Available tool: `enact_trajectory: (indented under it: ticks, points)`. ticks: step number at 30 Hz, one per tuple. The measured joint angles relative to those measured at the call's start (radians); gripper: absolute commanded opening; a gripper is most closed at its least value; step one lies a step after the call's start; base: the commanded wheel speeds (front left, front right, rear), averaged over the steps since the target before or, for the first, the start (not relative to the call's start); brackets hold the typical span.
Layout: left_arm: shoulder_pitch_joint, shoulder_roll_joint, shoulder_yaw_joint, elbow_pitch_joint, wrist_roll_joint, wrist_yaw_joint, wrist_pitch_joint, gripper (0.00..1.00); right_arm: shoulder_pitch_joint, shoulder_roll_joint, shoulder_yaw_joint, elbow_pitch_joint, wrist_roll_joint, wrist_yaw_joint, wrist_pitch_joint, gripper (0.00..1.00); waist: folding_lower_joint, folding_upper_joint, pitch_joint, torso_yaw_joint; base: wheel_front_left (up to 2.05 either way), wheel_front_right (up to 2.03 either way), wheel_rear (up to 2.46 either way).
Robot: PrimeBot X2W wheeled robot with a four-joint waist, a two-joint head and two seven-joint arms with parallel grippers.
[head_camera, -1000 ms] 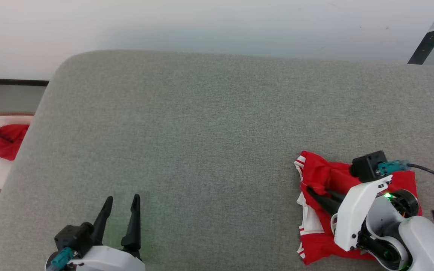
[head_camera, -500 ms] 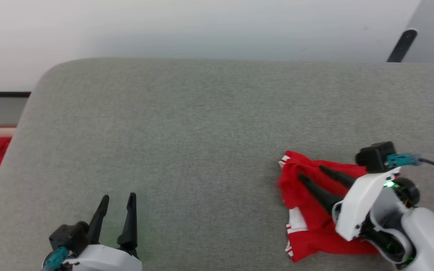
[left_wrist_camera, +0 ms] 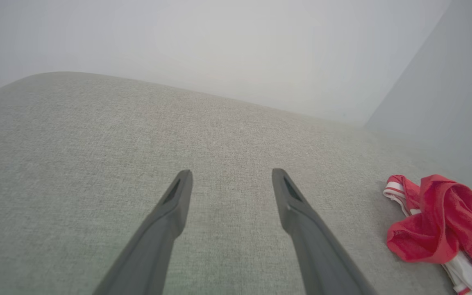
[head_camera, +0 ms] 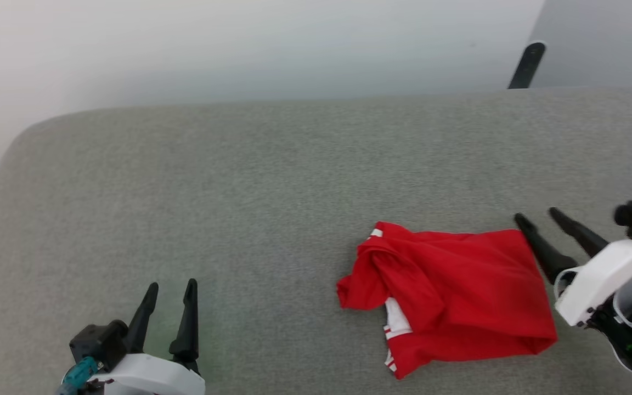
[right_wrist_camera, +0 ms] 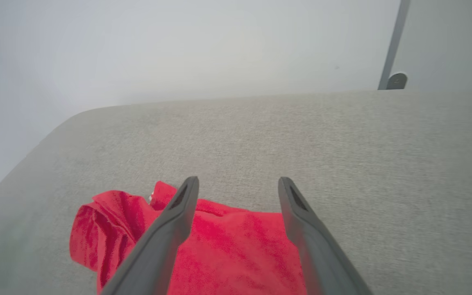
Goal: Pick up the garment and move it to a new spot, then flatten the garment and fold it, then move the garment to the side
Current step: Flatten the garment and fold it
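Both claws are open. The right claw [head_camera: 536, 215] is at the right side of the head view. Its two dark fingers are spread apart with nothing between them. One finger lies just beside the far right corner of the shirt [head_camera: 458, 285] (I cannot tell if it touches the cloth). The left claw [head_camera: 172, 285] is at the lower left. Its fingers are apart too, it holds nothing, and it is well apart from the shirt.

The biggest thing is the grey surface [head_camera: 212, 192]. It is soft, it looks like cloth, and it has a round corner at the far left. Behind it is a pale wall [head_camera: 239, 49].

The shirt is red and lies on the grey surface, right of the middle and near the front edge. It is not flat. The right part is smooth, and the left end is bunched up in a lump. In the right wrist view the shirt lies under the right claw's fingers. In the left wrist view it is far off to the right.

A white panel [head_camera: 395, 323] peeks out under the red cloth at the near left. It has red and white stripes along its edge. A tiny bit of striped trim [head_camera: 376, 233] shows at the far left corner.

A thin dark post [head_camera: 525, 66] leans behind the far edge.
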Motion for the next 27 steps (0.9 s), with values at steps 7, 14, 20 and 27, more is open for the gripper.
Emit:
enact_trajectory:
  ticks: [7, 14, 20, 27]
  points:
    - [-0.003, 0.018, -0.010, 0.009, -0.015, 0.000, 0.000, 1.00, 0.042, -0.006, -0.044, 0.034, -0.029, 0.000, -0.142, 1.00, 0.0000, 0.0000, -0.017, -0.045, 0.00, 0.00, 0.00]
    - [0.019, 0.022, -0.005, -0.027, -0.015, 0.000, 0.000, 1.00, 0.099, -0.001, -0.084, 0.028, -0.035, 0.000, -0.278, 1.00, 0.0000, 0.0000, -0.045, -0.069, 0.00, 0.00, 0.00]
    - [0.074, 0.037, 0.019, -0.080, -0.005, 0.000, 0.000, 1.00, 0.146, 0.006, -0.087, 0.014, -0.054, 0.000, -0.345, 1.00, 0.0000, -0.0001, -0.074, -0.080, 0.00, 0.00, 0.00]
    - [0.142, 0.023, 0.051, -0.146, 0.030, 0.000, 0.000, 1.00, 0.201, 0.037, -0.120, 0.014, -0.063, 0.000, -0.375, 1.00, 0.0000, 0.0000, -0.093, -0.074, 0.00, 0.00, 0.00]
